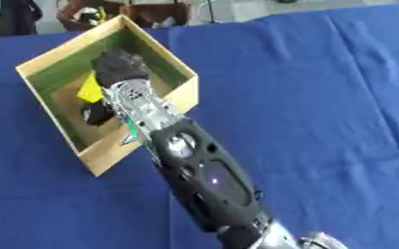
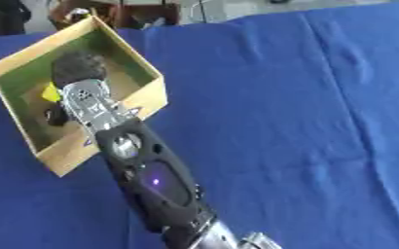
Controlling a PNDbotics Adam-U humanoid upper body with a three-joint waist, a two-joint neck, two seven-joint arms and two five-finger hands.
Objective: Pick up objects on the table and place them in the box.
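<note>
An open wooden box point(image 1: 114, 154) with green inner walls stands at the upper left of the blue table, turned corner-on. My right arm reaches up from the bottom edge and over the box's near wall. My right hand point(image 1: 117, 66) hangs inside the box near its far corner, seen from the back as a silver gripper. A yellow object point(image 1: 90, 90) lies on the box floor just left of the wrist. A dark object point(image 1: 96, 115) lies below it, partly hidden by the arm. The hand holds another dark object.
The blue cloth point(image 1: 322, 107) covers the table to the right of the box, with a few folds. Beyond the far edge are a brown piece of furniture point(image 1: 156, 10) and dark clothing point(image 1: 15, 17).
</note>
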